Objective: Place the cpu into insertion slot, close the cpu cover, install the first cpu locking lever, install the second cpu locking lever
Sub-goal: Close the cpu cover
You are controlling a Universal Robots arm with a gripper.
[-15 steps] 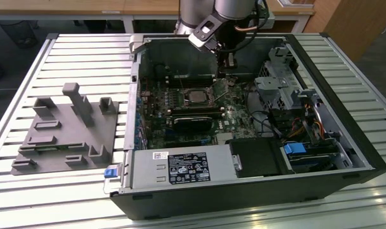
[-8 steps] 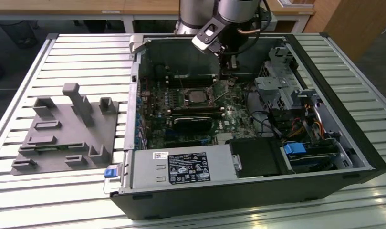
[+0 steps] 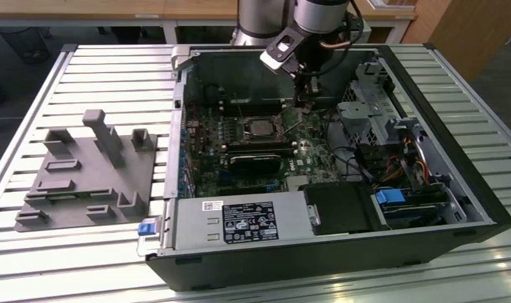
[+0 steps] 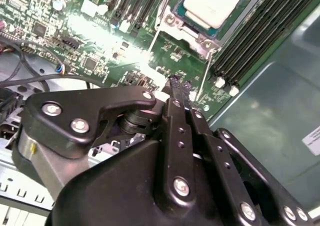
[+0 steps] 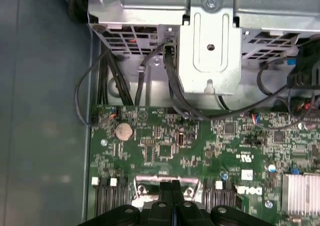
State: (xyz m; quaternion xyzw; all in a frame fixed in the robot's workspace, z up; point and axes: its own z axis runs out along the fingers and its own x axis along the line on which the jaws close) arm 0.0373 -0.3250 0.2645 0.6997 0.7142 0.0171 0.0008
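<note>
I'm hovering the gripper (image 4: 176,85), fingers pinched together empty, just beside the cpu cover (image 4: 172,21) (it's lying around the seated cpu (image 4: 216,3)).

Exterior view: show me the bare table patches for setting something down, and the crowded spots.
Free: the slatted table behind the grey fixture, and the strip in front of it. Narrow: the gap between fixture and computer case. Crowded: inside the case, with cables and the claw.
</note>
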